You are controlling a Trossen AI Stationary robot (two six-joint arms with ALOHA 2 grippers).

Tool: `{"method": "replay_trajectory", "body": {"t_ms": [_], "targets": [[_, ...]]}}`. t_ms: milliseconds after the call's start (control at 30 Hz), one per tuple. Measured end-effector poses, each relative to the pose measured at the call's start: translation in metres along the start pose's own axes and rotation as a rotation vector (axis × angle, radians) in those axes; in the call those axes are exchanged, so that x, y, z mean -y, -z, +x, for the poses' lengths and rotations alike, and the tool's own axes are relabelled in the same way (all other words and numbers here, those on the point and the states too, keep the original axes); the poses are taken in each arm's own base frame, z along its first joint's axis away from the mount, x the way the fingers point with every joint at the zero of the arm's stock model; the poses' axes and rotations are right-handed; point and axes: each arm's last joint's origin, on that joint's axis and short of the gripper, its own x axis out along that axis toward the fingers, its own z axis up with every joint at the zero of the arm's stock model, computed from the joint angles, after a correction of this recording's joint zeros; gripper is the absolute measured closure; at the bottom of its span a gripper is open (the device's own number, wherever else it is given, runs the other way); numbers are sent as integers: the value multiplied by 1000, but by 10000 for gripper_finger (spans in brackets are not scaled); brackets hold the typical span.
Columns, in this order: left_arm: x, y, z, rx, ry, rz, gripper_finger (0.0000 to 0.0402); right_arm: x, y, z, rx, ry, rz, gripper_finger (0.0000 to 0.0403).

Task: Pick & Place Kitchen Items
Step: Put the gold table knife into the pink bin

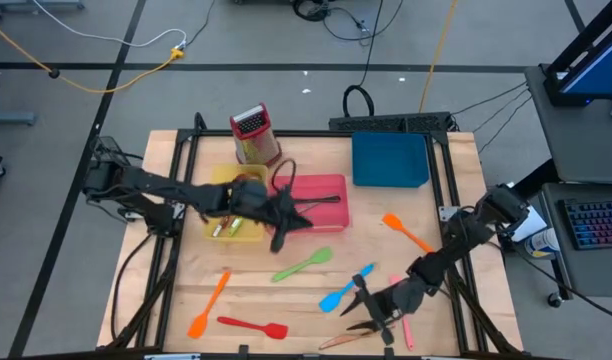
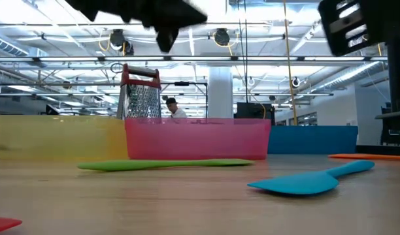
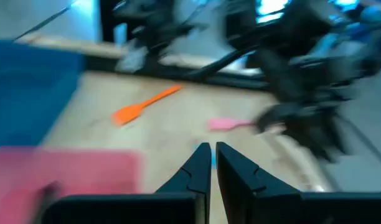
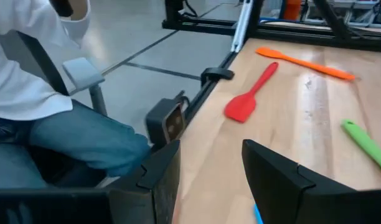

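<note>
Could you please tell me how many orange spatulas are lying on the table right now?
2: one orange spatula near the table's front-left corner, another on the right, just below the blue tray. Others may be hidden inside trays.

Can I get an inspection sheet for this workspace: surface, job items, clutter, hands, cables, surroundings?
Surface: wooden table top, bare between the items.
Job's things: green spatula, blue spatula, red spatula, two orange spatulas, pink utensil loose on the wood; dark utensil in the pink tray; some pieces in the yellow tray; blue tray.
Clutter: box grater upright behind the trays.
Grippers: left hand at the pink tray's front edge, shut, nothing seen in it; right hand low at the front edge, open.
Cables: yellow cable and black cables on the floor.
Surroundings: seated person beside the table; keyboard on a side desk.
</note>
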Motion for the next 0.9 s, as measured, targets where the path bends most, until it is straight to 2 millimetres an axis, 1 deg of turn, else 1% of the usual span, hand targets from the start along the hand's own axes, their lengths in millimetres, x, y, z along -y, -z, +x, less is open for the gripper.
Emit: {"method": "replay_trajectory", "body": {"t_ms": [67,133,267,433,533,600,700,900], "targets": [[18,-1,2,38,39,22,374,-9,2,-3,-4,2,-1,236],[37,0,2,62,37,50,365,-19,5,-6,-13,1,-6,236],[70,4,1,106,30,77,329,-36,15,-14,-65,36,-3,236],[106,20,11,149,65,47,284,-53,24,-23,-101,61,11,236],[122,29,18,190,73,38,267,-58,28,-27,-122,71,21,236],[129,38,25,220,84,14,262,-60,30,-28,-135,73,52,236],[139,53,35,225,103,2,263,-61,33,-29,-153,75,75,236],[159,70,63,219,122,-5,270,-62,51,-24,-207,85,45,236]]}}
